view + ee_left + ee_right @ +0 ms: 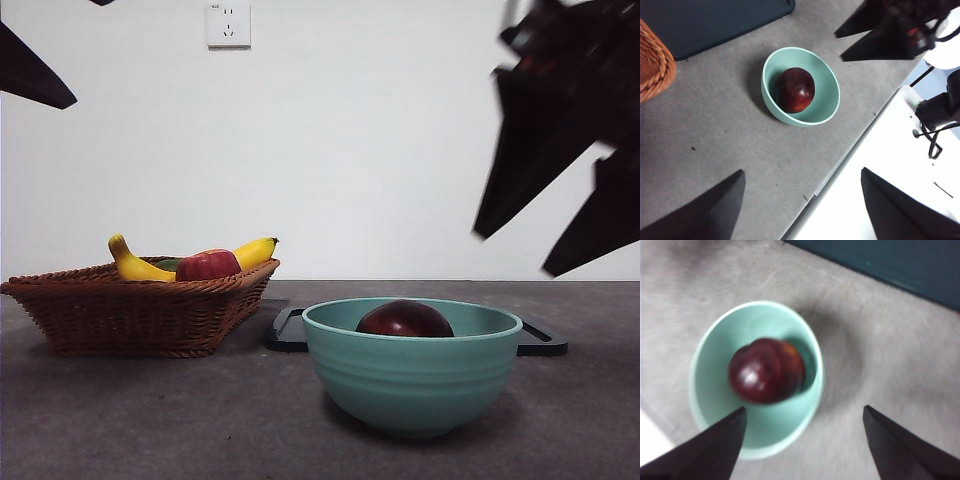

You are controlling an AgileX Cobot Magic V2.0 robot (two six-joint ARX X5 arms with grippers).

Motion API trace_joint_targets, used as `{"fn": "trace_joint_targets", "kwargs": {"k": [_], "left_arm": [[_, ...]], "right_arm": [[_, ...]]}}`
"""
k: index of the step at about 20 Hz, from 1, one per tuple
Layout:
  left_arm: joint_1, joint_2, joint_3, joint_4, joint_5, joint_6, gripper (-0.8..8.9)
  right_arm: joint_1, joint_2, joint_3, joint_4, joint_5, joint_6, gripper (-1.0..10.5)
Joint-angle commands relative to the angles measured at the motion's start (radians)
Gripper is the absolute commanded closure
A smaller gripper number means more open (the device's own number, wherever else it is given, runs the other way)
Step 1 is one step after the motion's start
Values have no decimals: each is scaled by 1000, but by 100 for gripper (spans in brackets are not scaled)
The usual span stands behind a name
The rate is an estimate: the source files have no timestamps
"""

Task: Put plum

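- Plum (405, 320): dark maroon-purple, round, glossy w/ a pale highlight on top; some redder streaks show in the wrist views.
- Plum sits inside the mint-green bowl (412, 385), touching nothing but the bowl; only its top shows over the rim in the front view.
- Bowl stands on the grey desk (150, 420), near the desk's front edge per the left wrist view, ribbed outside, pale rim.
- Just behind the bowl lies a flat dark tray (288, 332); bowl is off it, on bare desk.
- Wicker basket (140, 310) stands apart to one side, w/ a banana (135, 264), a red apple-like fruit (208, 265) and a bit of sth green inside.
- No brands or readable writing; only a white wall socket (228, 24) high on the wall.
- Right gripper (802, 440): up in the air above the bowl, jaws spread wide, holding nothing; plum lies below, nearer one jaw. Picture blurred.
- Left gripper (802, 200): raised high, off to the side over the desk's edge, jaws wide apart, empty; bowl & plum well away from it.
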Motion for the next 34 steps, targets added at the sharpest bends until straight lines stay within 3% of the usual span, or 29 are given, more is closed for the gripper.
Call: {"fn": "trace_joint_targets", "kwargs": {"k": [1, 6, 12, 20, 25, 34], "left_arm": [[-4, 5, 8, 12, 5, 9, 441], [-4, 5, 8, 11, 5, 9, 441], [-4, 5, 8, 11, 5, 9, 441], [-4, 5, 8, 12, 5, 19, 441], [-4, 5, 8, 11, 5, 19, 440], [-4, 5, 8, 10, 5, 19, 440]], "right_arm": [[39, 69, 5, 51, 56, 28, 654], [82, 193, 5, 124, 128, 42, 689], [103, 253, 5, 178, 127, 43, 940], [92, 231, 73, 169, 128, 79, 939], [21, 253, 193, 153, 150, 80, 939], [-135, 568, 517, 107, 149, 27, 940]]}}
